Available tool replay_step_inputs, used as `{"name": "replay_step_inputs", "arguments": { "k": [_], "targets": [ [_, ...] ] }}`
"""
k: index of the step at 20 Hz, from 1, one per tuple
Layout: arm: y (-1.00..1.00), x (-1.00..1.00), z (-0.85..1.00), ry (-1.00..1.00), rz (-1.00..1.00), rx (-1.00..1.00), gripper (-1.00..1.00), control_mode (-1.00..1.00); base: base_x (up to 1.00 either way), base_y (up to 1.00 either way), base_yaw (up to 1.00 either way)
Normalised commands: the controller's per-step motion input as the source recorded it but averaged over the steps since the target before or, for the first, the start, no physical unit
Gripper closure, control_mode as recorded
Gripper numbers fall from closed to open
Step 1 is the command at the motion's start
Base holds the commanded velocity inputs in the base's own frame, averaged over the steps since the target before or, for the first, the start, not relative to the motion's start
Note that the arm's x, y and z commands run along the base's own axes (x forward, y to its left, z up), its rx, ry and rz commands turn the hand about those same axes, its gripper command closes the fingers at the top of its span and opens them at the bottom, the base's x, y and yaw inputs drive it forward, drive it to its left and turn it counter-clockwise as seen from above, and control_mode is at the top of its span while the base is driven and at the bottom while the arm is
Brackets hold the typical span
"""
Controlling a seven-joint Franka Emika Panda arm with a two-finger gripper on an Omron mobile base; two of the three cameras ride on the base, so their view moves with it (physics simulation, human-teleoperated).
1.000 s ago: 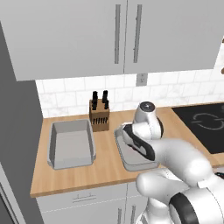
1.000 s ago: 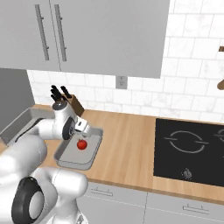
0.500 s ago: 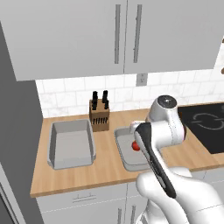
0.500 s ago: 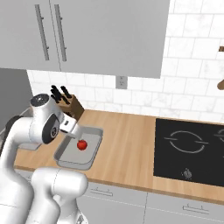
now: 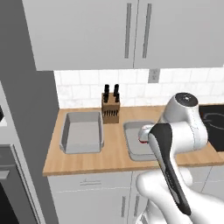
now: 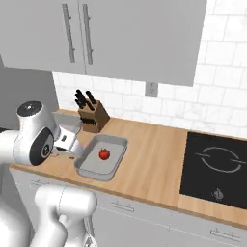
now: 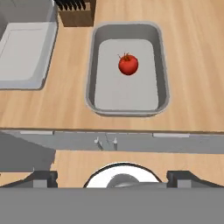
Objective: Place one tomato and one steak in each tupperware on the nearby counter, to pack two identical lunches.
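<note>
The right tupperware (image 7: 128, 106) holds just one tomato (image 7: 128, 64), so lots of its floor is free. The left tupperware (image 5: 82, 133) is bare inside. A knife block (image 5: 110, 108) stands at the far side between them, under the cupboards (image 5: 131, 33).

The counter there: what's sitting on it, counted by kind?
Grey tupperware: 2, one holding the tomato, one with nothing in it.
Tomato: 1
Knife block: 1
Total: 4 things on the counter.
</note>
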Motion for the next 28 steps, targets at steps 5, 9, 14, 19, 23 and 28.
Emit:
{"name": "replay_step_inputs", "arguments": {
  "k": [5, 9, 14, 19, 23, 28],
  "targets": [
    [0.00, 0.00, 0.00, 0.00, 0.00, 0.00, -1.00, 1.00, -0.11, 0.01, 0.96],
    [0.00, 0.00, 0.00, 0.00, 0.00, 0.00, -1.00, 1.00, 0.00, 0.11, 0.99],
    [0.00, 0.00, 0.00, 0.00, 0.00, 0.00, -1.00, 1.00, -0.06, 0.58, 0.89],
    [0.00, 0.00, 0.00, 0.00, 0.00, 0.00, -1.00, 1.00, -0.11, 1.00, 0.67],
    [0.00, 0.00, 0.00, 0.00, 0.00, 0.00, -1.00, 1.00, 0.31, 1.00, 0.47],
    [0.00, 0.00, 0.00, 0.00, 0.00, 0.00, -1.00, 1.00, 0.97, 0.93, 0.32]
  ]
}}
